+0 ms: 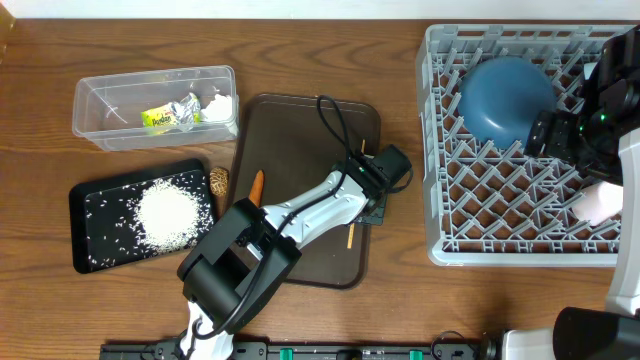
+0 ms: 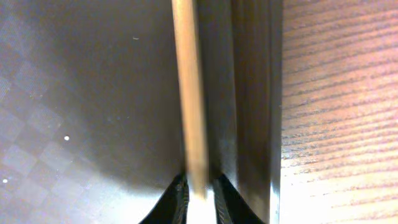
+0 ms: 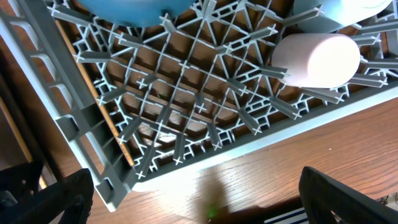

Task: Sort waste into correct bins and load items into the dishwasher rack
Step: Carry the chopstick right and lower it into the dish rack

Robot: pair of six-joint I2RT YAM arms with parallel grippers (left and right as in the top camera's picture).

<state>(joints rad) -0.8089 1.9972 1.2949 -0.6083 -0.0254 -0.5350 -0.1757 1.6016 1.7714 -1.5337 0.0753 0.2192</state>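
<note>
My left gripper [image 1: 368, 203] is low over the brown tray [image 1: 300, 130] and shut on a thin wooden chopstick [image 1: 351, 236], which runs up between the jaws in the left wrist view [image 2: 189, 93]. The grey rack [image 1: 445, 150] holds the dark blue bowl [image 1: 505, 95] upside down and the white cup [image 1: 603, 203] on its side. My right gripper [image 1: 570, 135] is open and empty above the rack. In the right wrist view [image 3: 199, 199] it sees the cup [image 3: 317, 59], the light-blue bowl's edge [image 3: 339, 9] and a wooden stick [image 3: 93, 93] along the rack wall.
The clear tub [image 1: 100, 105] holds the foil wrapper [image 1: 170, 115] and tissue [image 1: 215, 103]. The black tray [image 1: 85, 205] holds rice [image 1: 170, 215]. A brown nut-like piece [image 1: 220, 182] and an orange stick [image 1: 255, 187] lie by the brown tray's left rim.
</note>
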